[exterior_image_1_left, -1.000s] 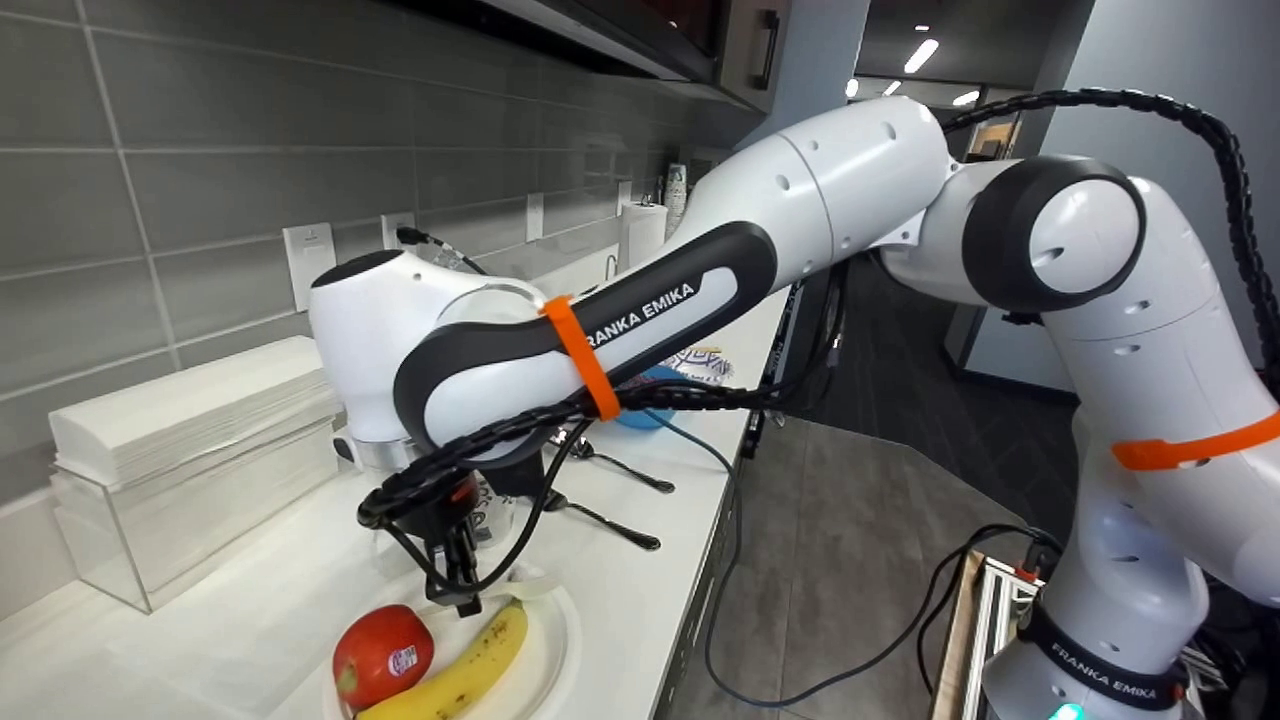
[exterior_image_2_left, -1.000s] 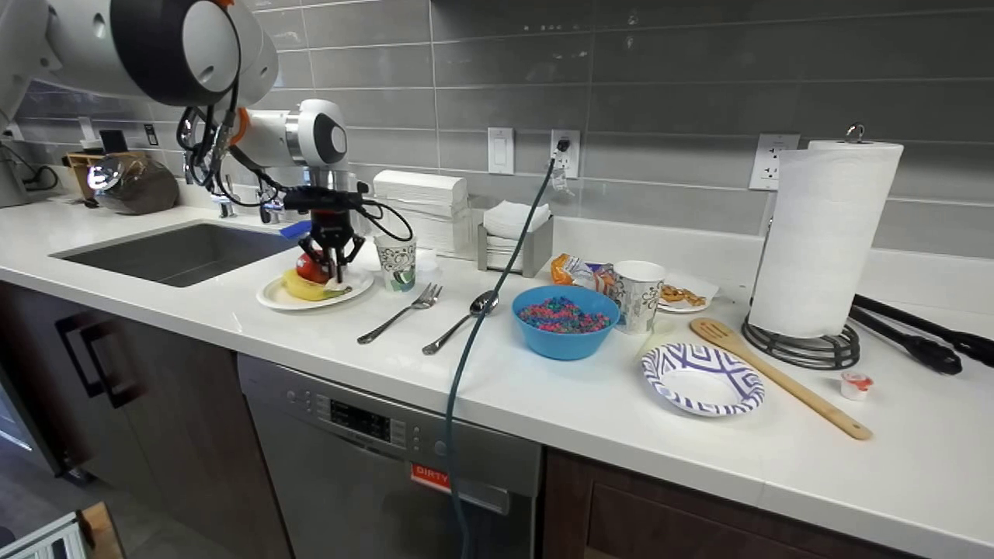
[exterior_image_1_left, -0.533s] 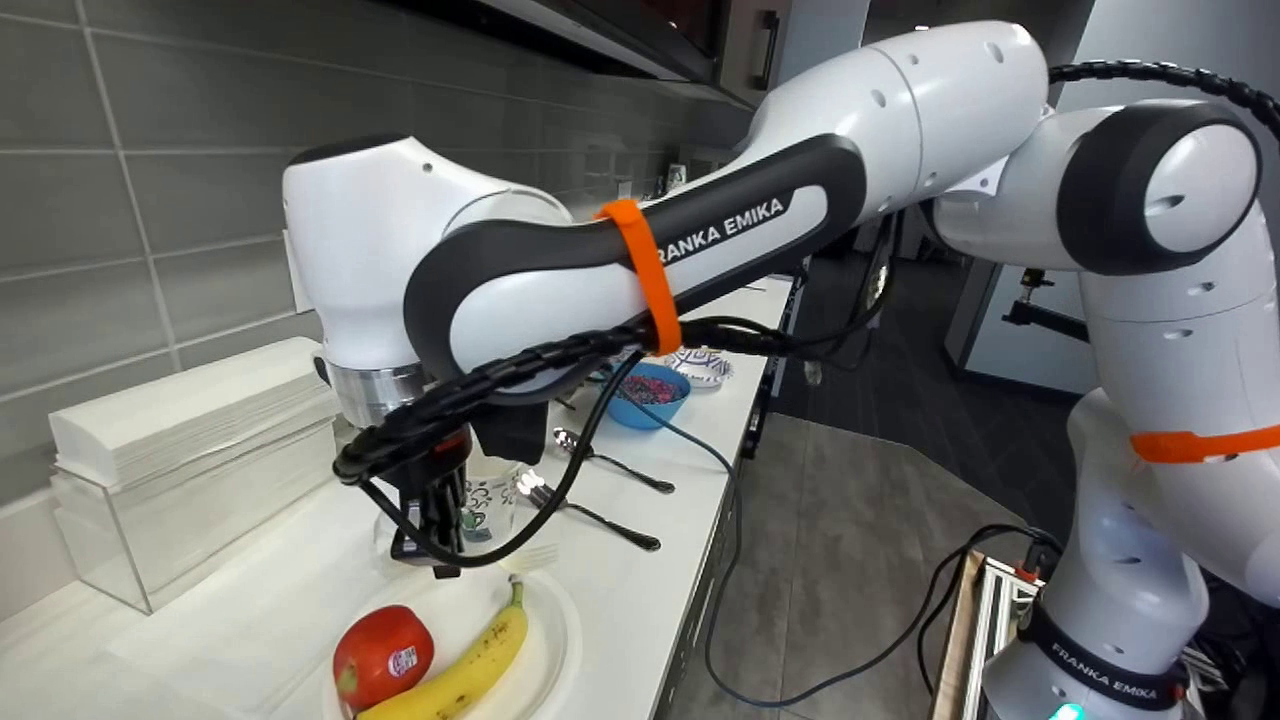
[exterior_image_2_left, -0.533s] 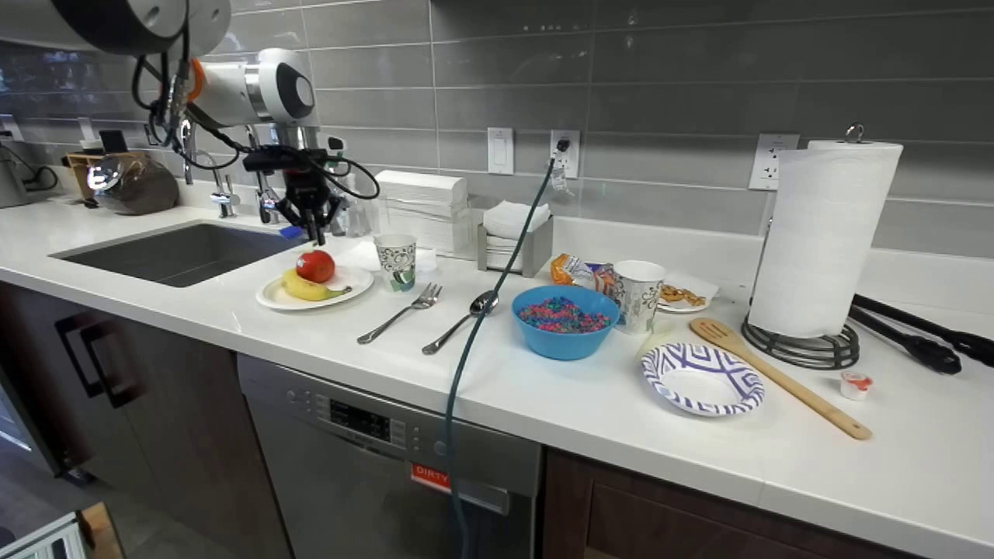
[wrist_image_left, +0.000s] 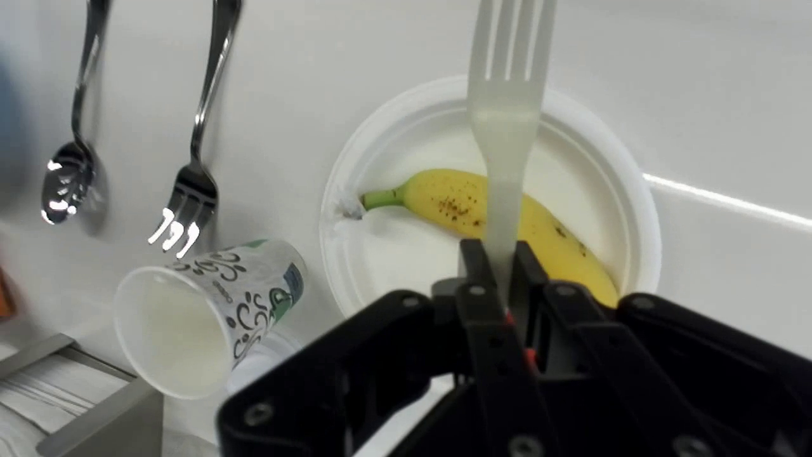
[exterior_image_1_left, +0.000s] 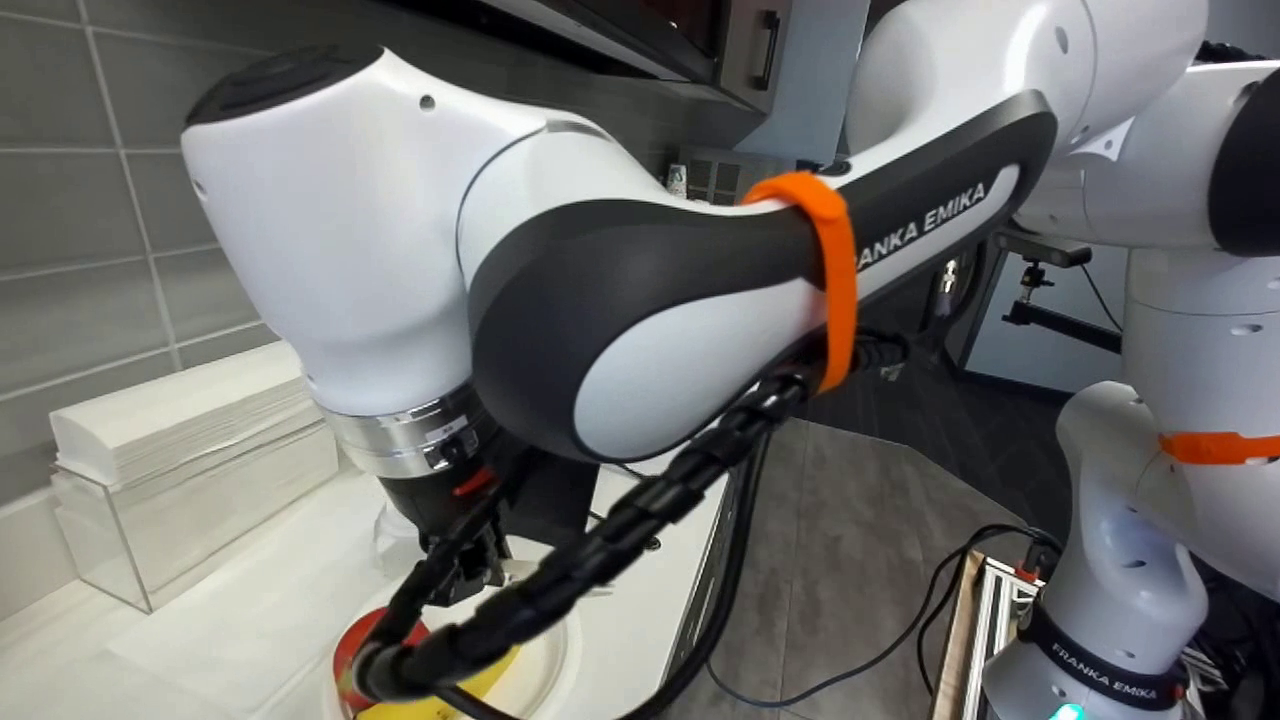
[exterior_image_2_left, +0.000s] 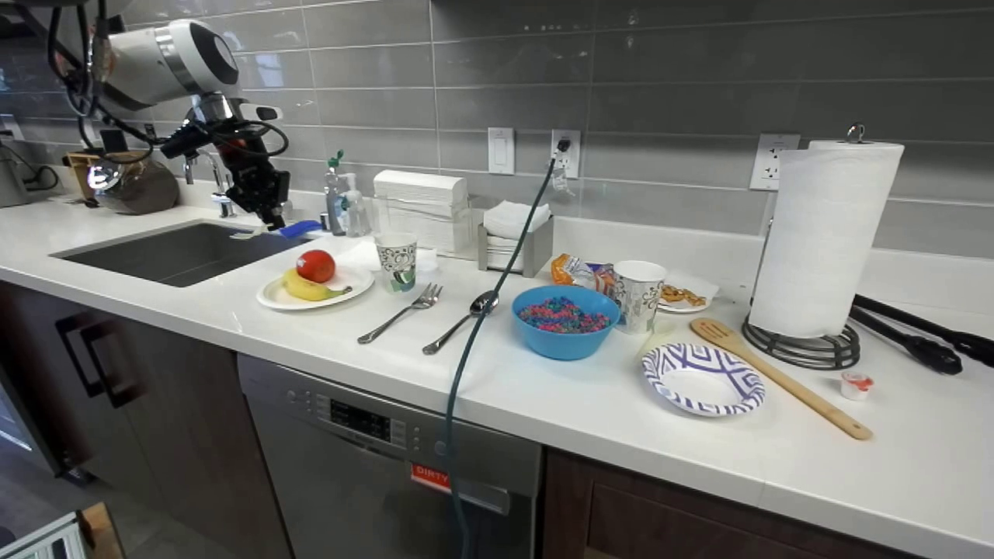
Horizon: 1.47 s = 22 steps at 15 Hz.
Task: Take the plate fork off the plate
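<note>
The plate fork (wrist_image_left: 505, 136) is a pale, translucent fork. My gripper (wrist_image_left: 499, 257) is shut on its handle in the wrist view, tines pointing away from the jaws. In an exterior view the gripper (exterior_image_2_left: 272, 220) is tilted and holds the fork (exterior_image_2_left: 247, 234) in the air, appearing over the sink, apart from the plate (exterior_image_2_left: 357, 284). The white round plate also shows in the wrist view (wrist_image_left: 406, 260), holding a banana (wrist_image_left: 453, 200). In an exterior view the arm and cables partly hide the plate (exterior_image_1_left: 572, 650), and the gripper (exterior_image_1_left: 478, 582) is low behind them.
A red fruit (exterior_image_2_left: 315, 266) sits on the plate. A patterned paper cup (exterior_image_2_left: 397, 262), a dark metal fork (exterior_image_2_left: 404, 312) and a spoon (exterior_image_2_left: 463, 322) are beside it. The sink (exterior_image_2_left: 182, 252) and a napkin holder (exterior_image_1_left: 200, 470) are nearby. A blue bowl (exterior_image_2_left: 565, 326) is farther along.
My gripper has risen from the plate with the plate fork, moved toward the sink side and tilted. The red fruit and banana remain on the plate.
</note>
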Each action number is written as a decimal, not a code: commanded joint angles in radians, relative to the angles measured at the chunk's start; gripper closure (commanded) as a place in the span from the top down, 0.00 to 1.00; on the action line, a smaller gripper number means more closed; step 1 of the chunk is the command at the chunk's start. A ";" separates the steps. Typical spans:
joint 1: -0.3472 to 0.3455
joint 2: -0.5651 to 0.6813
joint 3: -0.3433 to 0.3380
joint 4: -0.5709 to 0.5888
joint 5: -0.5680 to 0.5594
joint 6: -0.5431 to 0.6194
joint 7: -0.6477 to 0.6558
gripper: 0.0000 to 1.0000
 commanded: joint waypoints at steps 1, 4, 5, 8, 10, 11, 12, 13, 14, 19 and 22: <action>0.006 -0.069 -0.018 -0.098 0.020 -0.054 0.101 0.03; -0.010 -0.043 -0.002 -0.070 0.033 -0.044 0.082 0.12; -0.027 -0.057 0.001 -0.096 0.052 -0.034 0.082 0.12; -0.053 -0.082 0.005 -0.133 0.068 -0.021 0.081 0.03; -0.071 -0.114 0.011 -0.180 0.074 0.021 0.020 0.03; -0.076 -0.135 0.010 -0.209 0.076 0.031 0.014 0.03; -0.087 -0.169 0.012 -0.257 0.087 0.051 -0.001 0.03; -0.095 -0.185 0.015 -0.285 0.093 0.064 -0.016 0.03; -0.104 -0.210 0.020 -0.328 0.098 0.086 -0.025 0.03; -0.160 -0.347 0.031 -0.546 0.123 0.161 0.046 0.03; -0.225 -0.416 0.028 -0.656 0.181 0.197 0.139 0.03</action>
